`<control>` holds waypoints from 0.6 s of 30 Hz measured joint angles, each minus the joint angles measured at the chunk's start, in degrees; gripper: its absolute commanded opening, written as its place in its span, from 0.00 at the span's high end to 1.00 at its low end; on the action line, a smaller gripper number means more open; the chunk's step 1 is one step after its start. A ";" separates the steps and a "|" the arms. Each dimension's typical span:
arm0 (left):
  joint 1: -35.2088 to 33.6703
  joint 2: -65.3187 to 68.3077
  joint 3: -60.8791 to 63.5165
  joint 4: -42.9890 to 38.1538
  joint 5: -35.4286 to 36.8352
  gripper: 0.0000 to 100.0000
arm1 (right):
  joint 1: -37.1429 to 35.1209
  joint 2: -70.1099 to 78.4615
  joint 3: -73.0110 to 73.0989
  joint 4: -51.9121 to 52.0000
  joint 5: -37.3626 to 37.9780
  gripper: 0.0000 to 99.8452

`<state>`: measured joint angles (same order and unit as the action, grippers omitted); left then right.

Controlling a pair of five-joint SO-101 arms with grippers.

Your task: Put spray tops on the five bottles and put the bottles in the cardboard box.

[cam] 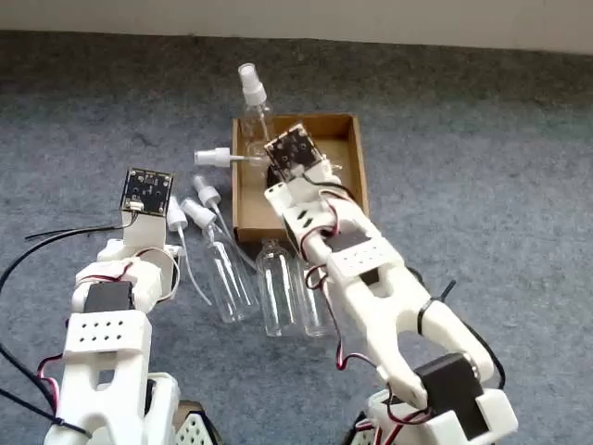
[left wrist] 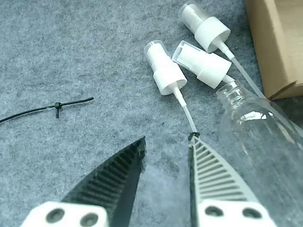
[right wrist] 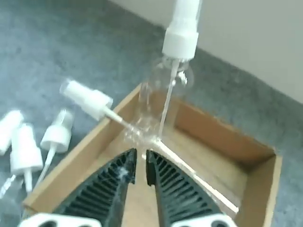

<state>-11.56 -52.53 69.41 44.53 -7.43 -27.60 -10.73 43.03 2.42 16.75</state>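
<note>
Grey carpet [cam: 500, 185] is serving as the work surface, with a pale wall running along its far edge. Cardboard box [cam: 358, 158]: lying open-topped mid-carpet, taking in finished bottles. Capped bottle [cam: 253, 113]: standing upright at the box's far corner, apparently inside it, judged done. One loose spray top: lying tilted across the box's side wall, its spray head poking out over the rim and its bare tube reaching into the box. Three bare bottles [cam: 230, 276]: lying side by side on the carpet just before the box, necks open, awaiting tops. Three loose spray tops [left wrist: 163, 71]: lying clustered beside those necks, tubes trailing, within the left arm's reach. Left gripper [left wrist: 166, 138]: hanging low over the carpet with its jaws spread and nothing between them, the pale finger's tip touching one tube's end, the arm folding forward and down. Right gripper [right wrist: 140, 152]: hovering above the box floor just short of the tilted spray top, its jaws nearly pressed together with nothing visibly pinched, the arm stretching out over the bare bottles.
</note>
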 measured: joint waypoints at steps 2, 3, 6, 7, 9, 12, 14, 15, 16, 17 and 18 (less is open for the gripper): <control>0.00 0.00 0.00 0.00 0.00 0.85 | 0.09 -0.18 -5.63 12.84 2.37 0.90; 0.00 0.00 0.00 0.00 0.00 0.85 | 0.09 -0.09 -8.35 17.93 4.22 0.85; 0.00 0.00 0.00 0.00 0.00 0.85 | -0.09 2.55 -15.38 27.52 9.85 0.78; 0.00 0.00 0.00 0.00 0.00 0.85 | -0.09 4.13 -17.23 29.80 11.08 0.78; 0.00 0.00 0.00 0.00 0.00 0.85 | -0.09 7.65 -20.04 33.85 12.31 0.78; 0.00 0.00 0.00 0.00 0.00 0.85 | 0.00 13.36 -25.32 39.12 15.47 0.77; 0.00 0.00 0.00 0.00 0.00 0.85 | 0.00 16.97 -29.71 40.79 17.23 0.76; 0.00 0.00 0.00 0.00 0.00 0.85 | 0.26 18.73 -31.74 41.14 17.58 0.75; 0.00 0.00 0.00 0.00 0.00 0.85 | 0.62 20.40 -33.67 41.32 17.76 0.73; 0.00 0.00 0.00 0.00 0.00 0.85 | 1.05 21.89 -35.43 41.41 17.76 0.72; 0.00 0.00 0.00 0.00 0.00 0.85 | 1.58 23.21 -37.01 41.41 17.76 0.71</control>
<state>-11.56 -52.53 69.41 44.53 -7.43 -26.02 12.48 6.02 43.82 34.51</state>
